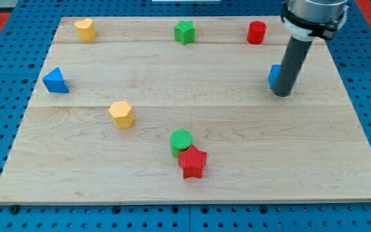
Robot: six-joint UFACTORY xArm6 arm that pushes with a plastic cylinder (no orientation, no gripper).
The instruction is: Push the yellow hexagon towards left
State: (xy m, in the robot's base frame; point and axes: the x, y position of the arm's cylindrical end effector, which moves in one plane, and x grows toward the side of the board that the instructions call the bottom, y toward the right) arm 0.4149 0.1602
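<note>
Yellow hexagon [121, 114] seen mid-left on tabletop [237, 142], bare wood toward left edge. My tip [282, 94] placed far right, against blue block [274, 75]. Tool: plain rod, no jaws.

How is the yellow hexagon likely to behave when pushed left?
The yellow hexagon looks squat and flat-based, so it probably slides rather than tips. An off-centre push could turn it. My tip is far off at the view's right.
</note>
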